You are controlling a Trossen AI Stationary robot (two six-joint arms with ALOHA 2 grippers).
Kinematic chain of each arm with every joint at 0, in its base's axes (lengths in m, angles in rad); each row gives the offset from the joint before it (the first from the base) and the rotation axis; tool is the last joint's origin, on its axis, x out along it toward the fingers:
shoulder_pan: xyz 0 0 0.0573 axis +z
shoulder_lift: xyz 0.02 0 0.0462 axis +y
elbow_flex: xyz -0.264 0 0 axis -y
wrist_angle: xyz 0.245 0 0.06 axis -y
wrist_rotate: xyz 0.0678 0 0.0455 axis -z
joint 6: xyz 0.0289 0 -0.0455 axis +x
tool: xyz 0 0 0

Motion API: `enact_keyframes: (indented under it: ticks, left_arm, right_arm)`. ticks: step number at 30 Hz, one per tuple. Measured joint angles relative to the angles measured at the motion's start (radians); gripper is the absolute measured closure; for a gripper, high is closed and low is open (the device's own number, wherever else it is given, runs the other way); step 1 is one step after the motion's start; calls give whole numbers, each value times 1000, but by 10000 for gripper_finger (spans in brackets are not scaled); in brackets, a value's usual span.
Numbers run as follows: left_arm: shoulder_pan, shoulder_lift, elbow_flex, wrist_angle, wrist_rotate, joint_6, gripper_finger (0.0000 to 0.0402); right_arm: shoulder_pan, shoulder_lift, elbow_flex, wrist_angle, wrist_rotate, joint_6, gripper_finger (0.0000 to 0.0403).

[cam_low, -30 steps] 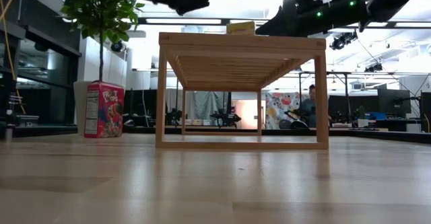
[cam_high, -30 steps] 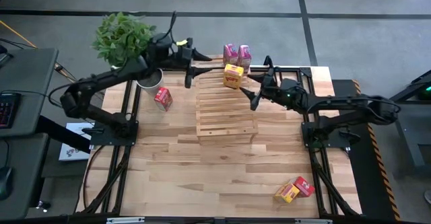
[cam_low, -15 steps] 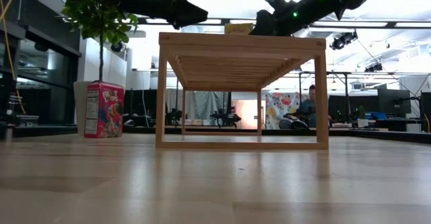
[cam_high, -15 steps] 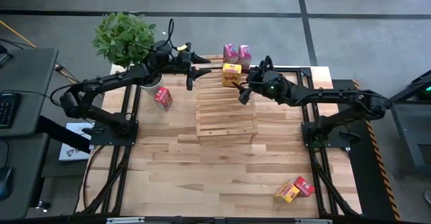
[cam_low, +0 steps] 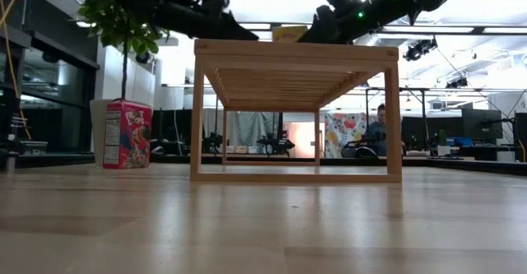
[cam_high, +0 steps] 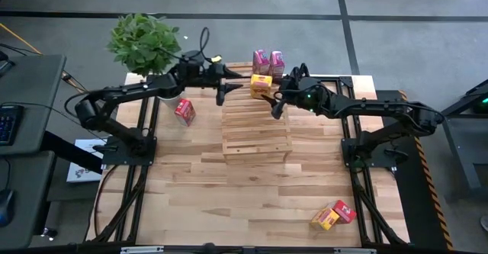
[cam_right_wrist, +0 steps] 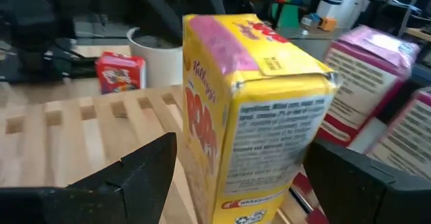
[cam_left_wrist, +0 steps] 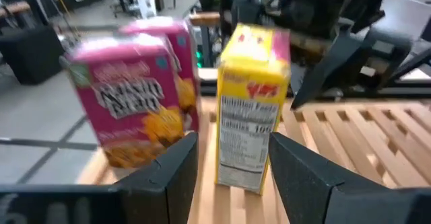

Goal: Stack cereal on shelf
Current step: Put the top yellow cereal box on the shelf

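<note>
A yellow cereal box (cam_high: 261,85) stands upright on the far end of the slatted wooden shelf (cam_high: 255,132). Both grippers flank it. My left gripper (cam_high: 232,85) is open on the box's left side. In the left wrist view the box (cam_left_wrist: 252,133) shows just beyond the gap between its fingers. My right gripper (cam_high: 275,100) is open on the box's right side, and the box (cam_right_wrist: 252,116) stands between its spread fingers without touching them. Two pink boxes (cam_high: 268,61) stand on the shelf just behind the yellow box. A red box (cam_high: 184,110) stands on the table left of the shelf.
A yellow box (cam_high: 325,219) and a red box (cam_high: 344,210) lie near the table's near right corner. A potted plant (cam_high: 145,44) in a white pot stands at the far left corner, behind the left arm. Bare tabletop (cam_high: 229,200) lies in front of the shelf.
My left gripper has moved down toward the yellow box, coming close to its left side. My right gripper has moved left and toward the far edge, and its open fingers now stand on either side of the same box. The box has stayed upright on the shelf.
</note>
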Motion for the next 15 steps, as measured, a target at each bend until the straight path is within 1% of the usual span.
enact_keyframes:
  ticks: [10,12,15]
  left_arm:
    - [-39,123,-1,116,0,-16,232]
    - [-48,137,0,147,0,-17,232]
    - [-55,151,-1,189,0,-31,232]
  right_arm:
    - [5,0,0,1,-13,19,100]
    - [5,0,0,1,-15,20,107]
    - [5,0,0,1,-14,23,128]
